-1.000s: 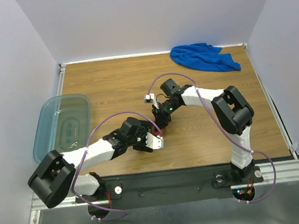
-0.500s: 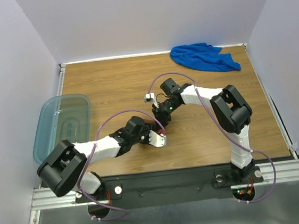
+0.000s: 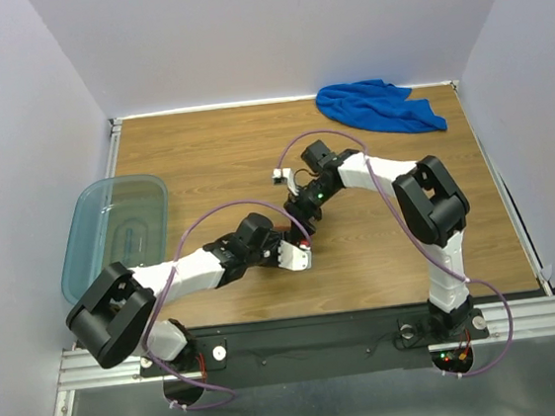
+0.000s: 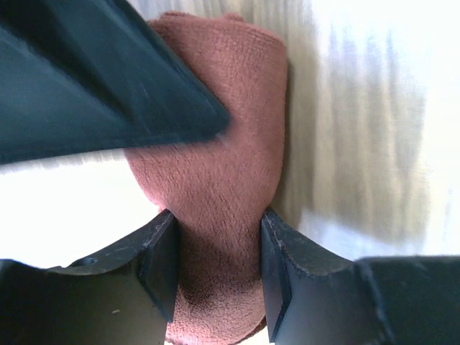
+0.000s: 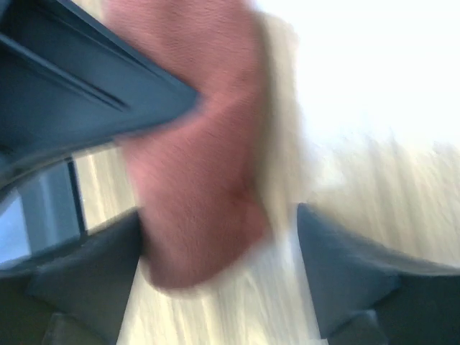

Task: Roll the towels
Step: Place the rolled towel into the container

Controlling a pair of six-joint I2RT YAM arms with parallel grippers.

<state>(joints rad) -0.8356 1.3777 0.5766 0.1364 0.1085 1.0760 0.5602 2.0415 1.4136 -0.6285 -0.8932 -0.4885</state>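
**2 robot grippers meeting at a rolled rust-brown towel on a wooden table**

Viewed from above: a white-and-black left arm (image 3: 185, 272) and right arm (image 3: 426, 202) reaching in from the near edge of a brown wood-grain table (image 3: 203, 156), wrists meeting near its middle.

Close up from the left wrist: a small rust-brown cloth towel (image 4: 215, 144), rolled into a thick soft tube, lying on the wood. Pinched at its near end by the left gripper (image 4: 218, 248), 1 black finger pressing into each side, cloth bulging above the squeeze. Upper left in that view, a broad dark finger (image 4: 86, 79) lying across the roll's far part.

Close up from the right wrist, heavily blurred: the same roll between the fingers of the right gripper (image 5: 219, 230), jaws spread apart, cloth against 1 finger and a bare strip of table before the other.

Well apart from all this, at the back right corner of the table: a bright royal blue cloth towel (image 3: 378, 106), loose, crumpled, unrolled.

At the table's left edge: a translucent teal plastic bin (image 3: 117, 235), rectangular with rounded corners.
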